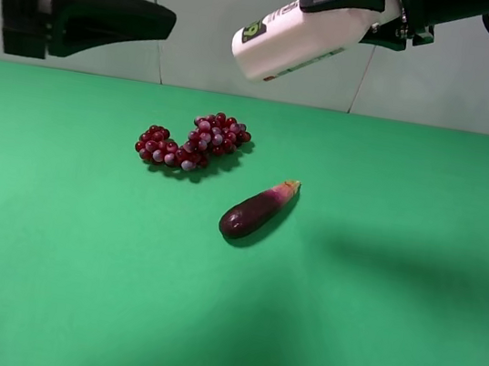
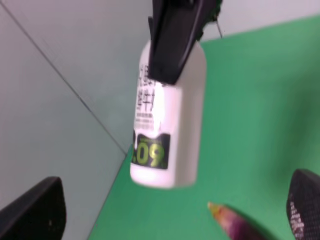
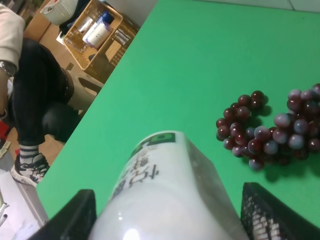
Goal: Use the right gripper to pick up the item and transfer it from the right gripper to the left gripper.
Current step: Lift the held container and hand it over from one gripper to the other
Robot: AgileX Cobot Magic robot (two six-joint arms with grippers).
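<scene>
Now I am at the handover step: my right claw (image 1: 348, 16) pinches the item (image 1: 288, 42) in the air, high over the bench (image 1: 403, 354). My left claw (image 1: 150, 17) is spread, apart from it. Next, I think, the free end must come between the left fingers. I count 1 item, 1 eggplant (image 1: 257, 211), 1 grape bunch (image 1: 193, 143), 2 claws.

One end of the bottle (image 1: 285, 37) is hidden by the right gripper (image 1: 348, 14).
</scene>
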